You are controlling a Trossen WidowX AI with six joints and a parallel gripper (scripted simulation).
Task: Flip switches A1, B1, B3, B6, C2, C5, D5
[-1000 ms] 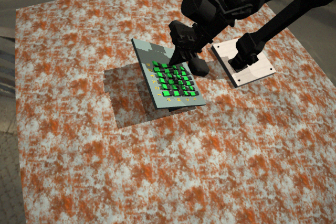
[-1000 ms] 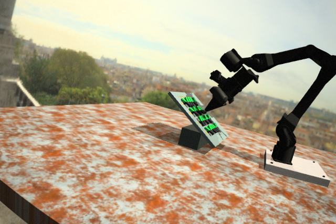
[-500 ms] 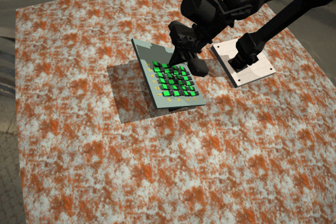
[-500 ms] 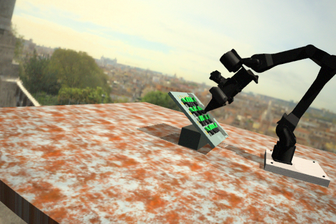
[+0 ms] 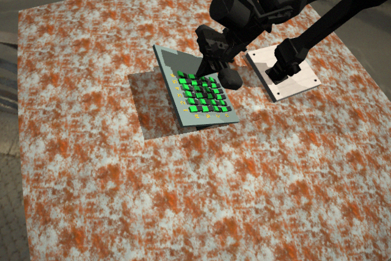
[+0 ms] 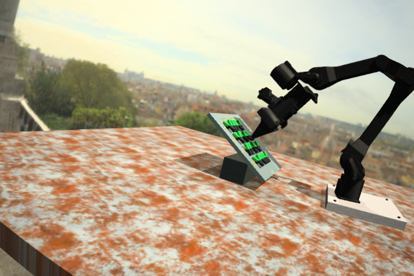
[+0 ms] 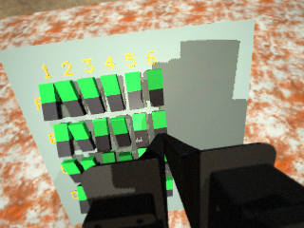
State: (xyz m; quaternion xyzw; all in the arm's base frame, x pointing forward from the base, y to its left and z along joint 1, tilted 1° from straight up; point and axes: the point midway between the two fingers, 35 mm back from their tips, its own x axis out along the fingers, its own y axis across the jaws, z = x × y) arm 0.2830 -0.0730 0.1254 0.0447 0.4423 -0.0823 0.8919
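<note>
The tilted grey-green panel [image 5: 186, 121] [image 6: 270, 171] [image 7: 166, 43] carries rows of rocker switches with green and dark halves. My gripper [image 5: 198, 76] [image 6: 252, 138] [image 7: 161, 137] is shut and empty. Its tip is at the dark, near end of switch B6 [image 7: 160, 119], touching or almost touching it. Switch A1 [image 7: 48, 101], switch B1 [image 7: 62, 139] and switch B3 [image 7: 101, 132] show fully in the wrist view. The fingers hide much of rows C and D there, including part of C5 and D5. I cannot tell each switch's tilt surely.
The panel stands on a dark block [image 6: 233, 169] on the rust-and-white table [image 5: 126, 188] [image 6: 133, 206]. The arm's pale base plate [image 5: 296, 87] [image 6: 374, 207] is on the panel's near side. The gripper's shadow falls on the panel beyond column 6.
</note>
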